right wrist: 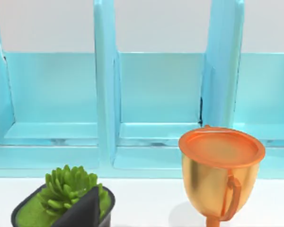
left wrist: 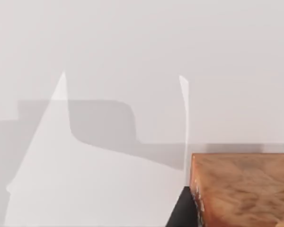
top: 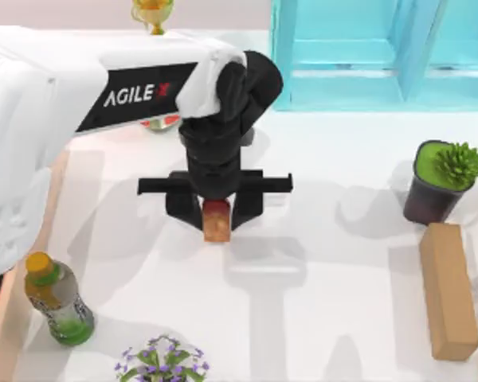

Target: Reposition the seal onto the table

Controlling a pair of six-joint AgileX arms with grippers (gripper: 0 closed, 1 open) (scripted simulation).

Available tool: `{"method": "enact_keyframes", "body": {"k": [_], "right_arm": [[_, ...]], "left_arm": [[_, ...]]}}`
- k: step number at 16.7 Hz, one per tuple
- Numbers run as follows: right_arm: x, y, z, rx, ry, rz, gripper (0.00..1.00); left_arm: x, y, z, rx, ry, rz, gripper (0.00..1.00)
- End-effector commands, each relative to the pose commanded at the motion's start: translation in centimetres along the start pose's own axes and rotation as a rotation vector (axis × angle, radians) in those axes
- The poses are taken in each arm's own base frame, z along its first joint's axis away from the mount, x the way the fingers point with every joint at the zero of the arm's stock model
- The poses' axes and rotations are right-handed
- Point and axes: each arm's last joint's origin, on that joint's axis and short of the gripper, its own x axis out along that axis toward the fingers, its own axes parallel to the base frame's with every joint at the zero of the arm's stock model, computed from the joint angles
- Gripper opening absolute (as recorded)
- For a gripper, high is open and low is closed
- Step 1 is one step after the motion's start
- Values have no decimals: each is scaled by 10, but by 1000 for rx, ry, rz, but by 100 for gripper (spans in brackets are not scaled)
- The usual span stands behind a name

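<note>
Left end effector [top: 216, 213] hangs over the middle of the desk [top: 327, 263], pointed straight down, its two black fingers pinching the seal [top: 217, 220] between them. From the top view I see the seal's dark red rounded top sitting up between the fingers and the tan-brown body showing below. Left wrist view shows one brown grained face of the block [left wrist: 244, 189] against white desk [left wrist: 109, 56]; one dark finger edge [left wrist: 182, 210] lies against it.

Whether the seal's base is touching the desk or just clear of it, I cannot tell. Its shadow lies close beneath, so I judge it low.

Handling notes, as judgement: small, rigid, wood-like block, light, not fragile. Flat side faces give the pads good purchase, so the body is the place to hold it. I would keep off the rounded red cap, which looks likely to slip. It is taller than it is wide, so it may tip if let go tilted or above the surface.

Right end effector is parked at the right; one dark fingertip [right wrist: 83, 210] shows in front of the potted succulent [right wrist: 66, 189], with a gold cup [right wrist: 220, 170] beside it and the turquoise cabinet [right wrist: 156, 94] behind. Cannot tell its opening.
</note>
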Motion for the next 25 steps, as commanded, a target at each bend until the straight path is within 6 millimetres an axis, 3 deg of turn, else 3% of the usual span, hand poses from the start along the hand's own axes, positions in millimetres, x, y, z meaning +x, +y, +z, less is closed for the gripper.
{"method": "enact_keyframes", "body": {"k": [7,18,21,25], "right_arm": [[0,0,0,0,0,0,100],[0,0,0,0,0,0,100],[0,0,0,0,0,0,100],[0,0,0,0,0,0,100]], "left_arm": [[0,0,0,0,0,0,98],[-4,0,1,-1,-1,-1,100],[-26,-4,5,0,-3,-2,100],[-74,-6,9,1,-6,-4,100]]}}
